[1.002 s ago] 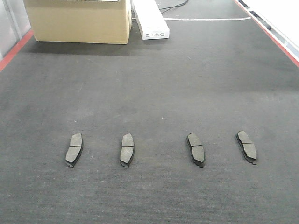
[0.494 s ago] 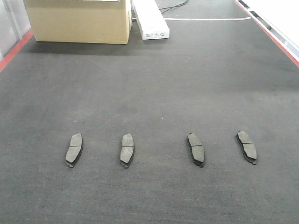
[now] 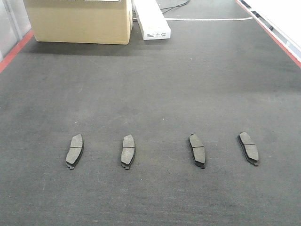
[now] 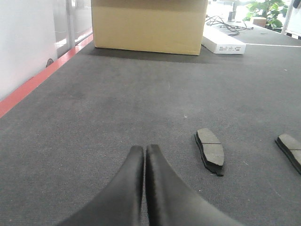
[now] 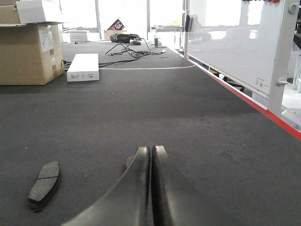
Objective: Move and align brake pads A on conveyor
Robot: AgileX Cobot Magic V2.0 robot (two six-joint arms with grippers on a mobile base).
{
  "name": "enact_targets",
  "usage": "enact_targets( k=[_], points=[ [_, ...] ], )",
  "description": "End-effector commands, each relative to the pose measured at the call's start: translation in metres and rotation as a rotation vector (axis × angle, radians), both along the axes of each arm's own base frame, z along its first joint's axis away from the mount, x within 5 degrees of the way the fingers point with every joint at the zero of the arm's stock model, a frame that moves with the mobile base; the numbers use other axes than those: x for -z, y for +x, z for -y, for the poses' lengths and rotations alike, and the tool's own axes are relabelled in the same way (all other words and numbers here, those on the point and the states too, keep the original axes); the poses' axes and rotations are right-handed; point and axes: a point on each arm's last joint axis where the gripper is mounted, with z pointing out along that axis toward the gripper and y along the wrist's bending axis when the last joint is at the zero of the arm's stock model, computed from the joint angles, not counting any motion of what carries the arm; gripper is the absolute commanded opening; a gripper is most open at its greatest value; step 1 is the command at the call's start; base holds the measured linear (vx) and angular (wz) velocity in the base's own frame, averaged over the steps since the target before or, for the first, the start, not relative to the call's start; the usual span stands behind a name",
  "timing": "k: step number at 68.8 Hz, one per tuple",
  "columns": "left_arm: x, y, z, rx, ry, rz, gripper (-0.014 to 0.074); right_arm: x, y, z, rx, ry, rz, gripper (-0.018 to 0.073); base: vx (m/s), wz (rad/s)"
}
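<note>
Brake pads A: four lie flat on the conveyor [image 3: 155, 94] in one row across the belt, well apart from each other – far-left pad [image 3: 74, 150], inner-left pad [image 3: 128, 150], inner-right pad [image 3: 197, 150], far-right pad [image 3: 248, 148]
Alignment: the two left pads stand nearly straight; the two right pads lean a little, tops turned leftward
Left tool [image 4: 144, 153]: fingers pressed together, gripping nothing, well above the belt, just left of a pad [image 4: 210, 150]
Right tool [image 5: 151, 153]: fingers pressed together, empty; one pad [image 5: 44, 179] lies to its left, another seems partly hidden behind its tip
Background: cardboard box [image 3: 80, 21] and white box [image 3: 151, 19] at the far end
Progress: row looks largely laid out; likely left is squaring the right pair
</note>
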Motion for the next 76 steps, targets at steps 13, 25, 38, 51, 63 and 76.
enact_targets(
  k=[13, 25, 38, 51, 63, 76],
  points=[
    [-0.0023, 0.0001, 0.0000, -0.001, 0.003, 0.077, -0.0008, -0.0046, -0.0007, -0.0007, -0.005, -0.010, 0.087, -0.0011, 0.00, 0.00],
    [-0.0023, 0.0001, 0.0000, -0.001, 0.003, 0.077, -0.0008, -0.0046, -0.0007, -0.0007, -0.005, -0.010, 0.087, -0.0011, 0.00, 0.00],
    [-0.0023, 0.0001, 0.0000, -0.001, 0.003, 0.077, -0.0008, -0.0045, -0.0007, -0.0007, -0.005, -0.010, 0.086, -0.0011, 0.00, 0.00],
    [-0.0023, 0.0001, 0.0000, -0.001, 0.003, 0.077, -0.0008, -0.0045, -0.0007, -0.0007, -0.005, -0.010, 0.086, -0.0011, 0.00, 0.00],
    [-0.0023, 0.0001, 0.0000, -0.001, 0.003, 0.077, -0.0008, -0.0045, -0.0007, -0.0007, -0.005, -0.010, 0.086, -0.0011, 0.00, 0.00],
    [-0.0023, 0.0001, 0.0000, -0.001, 0.003, 0.077, -0.0008, -0.0044, -0.0007, -0.0007, -0.005, -0.009, 0.085, -0.0011, 0.00, 0.00]
  ],
)
